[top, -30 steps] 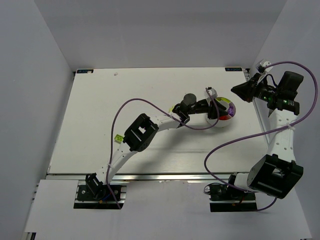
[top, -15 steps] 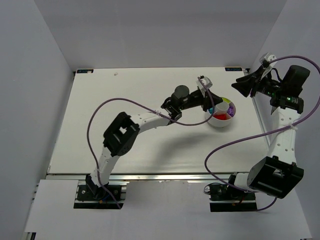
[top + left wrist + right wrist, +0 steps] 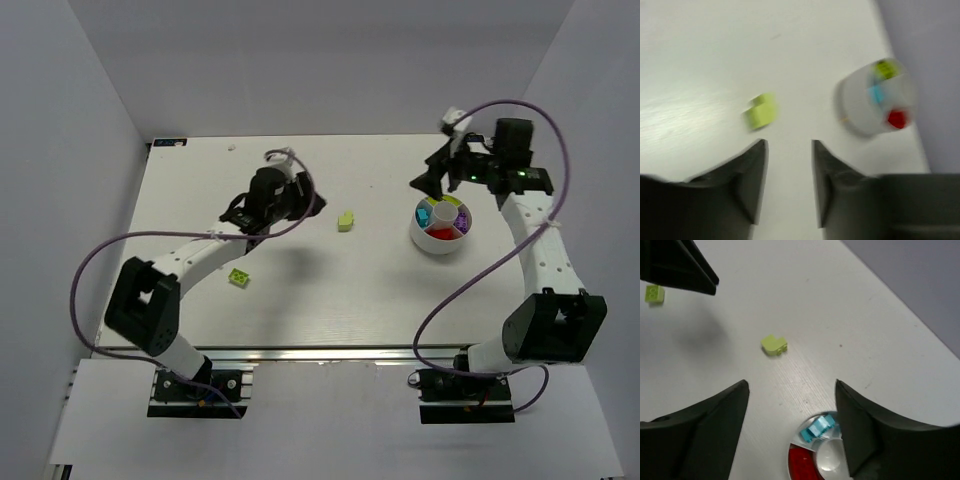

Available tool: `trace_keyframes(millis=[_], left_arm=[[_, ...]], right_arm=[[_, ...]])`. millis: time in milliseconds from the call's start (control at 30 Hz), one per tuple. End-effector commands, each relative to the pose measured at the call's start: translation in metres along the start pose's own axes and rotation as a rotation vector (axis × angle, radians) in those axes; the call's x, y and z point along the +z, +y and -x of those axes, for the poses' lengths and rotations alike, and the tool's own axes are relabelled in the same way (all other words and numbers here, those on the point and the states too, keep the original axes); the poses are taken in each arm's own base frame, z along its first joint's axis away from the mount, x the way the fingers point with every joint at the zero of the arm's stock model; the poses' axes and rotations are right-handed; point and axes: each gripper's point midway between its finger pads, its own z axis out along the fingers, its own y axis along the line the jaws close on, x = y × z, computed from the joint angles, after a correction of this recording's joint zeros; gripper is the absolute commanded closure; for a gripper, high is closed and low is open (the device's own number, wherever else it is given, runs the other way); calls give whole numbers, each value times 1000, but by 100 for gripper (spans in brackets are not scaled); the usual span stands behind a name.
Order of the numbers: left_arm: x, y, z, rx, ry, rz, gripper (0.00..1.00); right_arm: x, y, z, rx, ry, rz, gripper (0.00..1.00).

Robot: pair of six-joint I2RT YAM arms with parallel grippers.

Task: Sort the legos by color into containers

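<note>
White worktop [image 3: 350, 300], top view. Left hand [image 3: 788, 150], its fingers narrowly parted and empty, hangs near a lime-green plastic brick [image 3: 761, 111]; a second lime brick [image 3: 239, 277] lies beside that arm. Right hand [image 3: 790, 390], wide and empty, hovers just beside the round white divided bowl [image 3: 430, 246] — its wedges hold sorted bricks [image 3: 817, 427] (cyan, red, purple, lime).

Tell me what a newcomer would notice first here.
The white bowl at the table's right, holding cyan, red, purple and lime bricks, with the right gripper open just beyond its far edge. Two lime bricks lie loose: one mid-table, one at front left.
</note>
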Motion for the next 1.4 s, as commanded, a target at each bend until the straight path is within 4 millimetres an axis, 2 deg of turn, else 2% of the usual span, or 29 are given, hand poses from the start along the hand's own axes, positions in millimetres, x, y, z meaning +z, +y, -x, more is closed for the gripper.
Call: trace_keyframes(millis=[0,33,67,100,133,200,233,267,300,333,367,400,567,667,700,833,1133,1233,1300,1333,1367], left_arm=[[-62,40,-20,-148,57,201,37],[-72,57,-32,-165,57,257,32],[-83,67,-34,-181,48,292,27],[-97,67,-23,-198,-6,306,19],[-106,77,-34,-210,0,334,17],[-120,89,-36,-230,-24,377,16],[-129,92,-38,-247,-41,386,15],[-135,97,-40,-255,-44,403,15],[-140,101,-40,-257,-53,421,15],[-147,100,-37,-259,-72,420,15],[-152,105,-43,-259,-62,442,15],[-156,107,-44,-259,-65,451,15],[-179,115,-45,-274,-106,504,14],[-191,118,-42,-297,-146,532,13],[-194,120,-43,-305,-151,540,13],[-203,124,-45,-322,-171,570,13],[-206,127,-49,-360,-174,583,13],[-209,132,-54,-366,-164,619,13],[-213,142,-63,-411,-160,679,12],[-219,154,-75,-418,-131,752,12],[-221,159,-81,-429,-116,784,12]], right_arm=[[25,5,-22,-110,162,-27,22],[34,-5,-28,-99,196,-62,17],[48,3,-29,-60,211,-50,11],[62,2,-41,-12,251,-47,10],[69,-2,-40,9,271,-77,11],[93,12,-46,102,300,-80,11],[102,3,-62,139,351,-154,11],[117,11,-61,157,358,-172,10],[129,12,-78,262,402,-216,11],[134,8,-86,297,435,-271,11],[143,16,-82,329,454,-266,10],[155,21,-96,405,490,-274,10],[190,48,-105,483,520,-238,11],[210,59,-112,529,528,-225,11],[216,57,-116,531,529,-240,11],[229,54,-133,529,560,-297,11],[230,53,-155,512,600,-341,11],[230,53,-145,465,576,-307,11],[232,64,-124,419,517,-212,11],[232,68,-117,360,494,-152,11],[229,75,-98,308,442,-85,11]])
